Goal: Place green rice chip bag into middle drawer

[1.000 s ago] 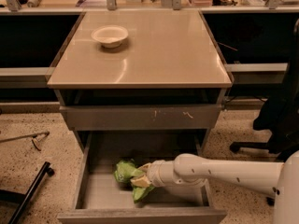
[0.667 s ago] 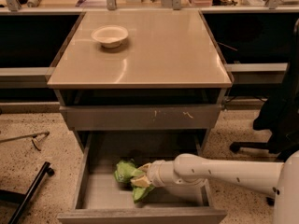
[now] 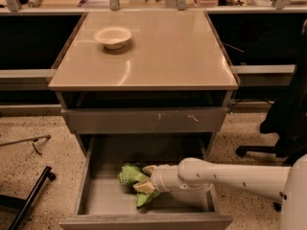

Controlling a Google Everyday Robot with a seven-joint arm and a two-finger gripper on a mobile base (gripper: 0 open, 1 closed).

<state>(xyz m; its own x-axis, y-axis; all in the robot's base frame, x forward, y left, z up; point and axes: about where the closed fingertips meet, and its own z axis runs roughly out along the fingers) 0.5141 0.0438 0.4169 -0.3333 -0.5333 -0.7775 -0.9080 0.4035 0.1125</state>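
Note:
The green rice chip bag point(image 3: 131, 177) lies crumpled on the floor of the open middle drawer point(image 3: 105, 198), near its centre. My gripper point(image 3: 145, 178) reaches in from the right on a white arm and sits right at the bag, its yellowish fingertips point(image 3: 142, 187) against the green foil. Part of the bag is hidden behind the gripper.
A cream bowl point(image 3: 113, 36) stands on the tan cabinet top point(image 3: 158, 51) at the back left. Above the open drawer is a closed grey drawer front with whitish scratch marks point(image 3: 144, 120). A black chair base point(image 3: 283, 128) stands at the right. Black rods point(image 3: 26, 200) lie on the floor at the left.

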